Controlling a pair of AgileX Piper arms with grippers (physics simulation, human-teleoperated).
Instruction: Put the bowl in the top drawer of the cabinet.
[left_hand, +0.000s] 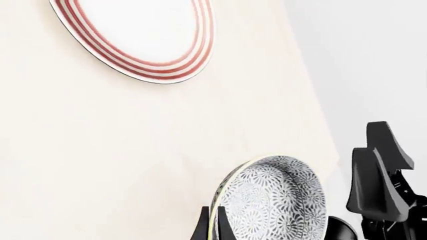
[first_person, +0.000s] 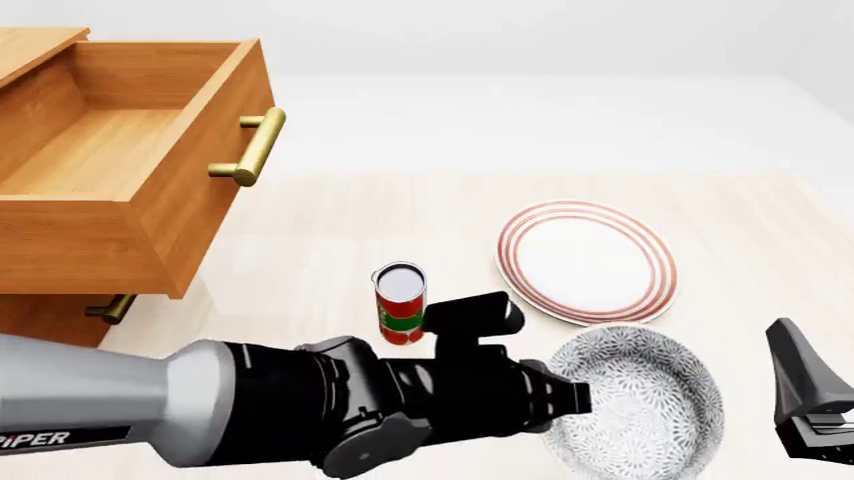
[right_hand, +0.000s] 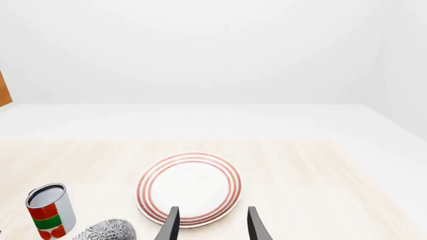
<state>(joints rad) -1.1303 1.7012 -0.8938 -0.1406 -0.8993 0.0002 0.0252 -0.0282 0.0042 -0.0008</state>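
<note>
Left claw (left_hand: 215, 227) pinching the bowl's rim, top drawer (first_person: 94, 150) standing open.

The patterned bowl (first_person: 641, 395) sits on the tabletop (first_person: 334, 250) at about 5 o'clock in the front view, just beside the red-ringed plate (first_person: 587, 260). The left claw is narrow, one finger inside the rim and one outside. The right claw (right_hand: 212, 222) hangs parted and empty off to the right of the bowl. The drawer of the cabinet (first_person: 40, 310) lies well apart at 10 o'clock. A thin rim grip may let the deep bowl swing or slip in the lift; the carry path also passes near the tomato can (first_person: 400, 303), which a low bowl could topple.
</note>
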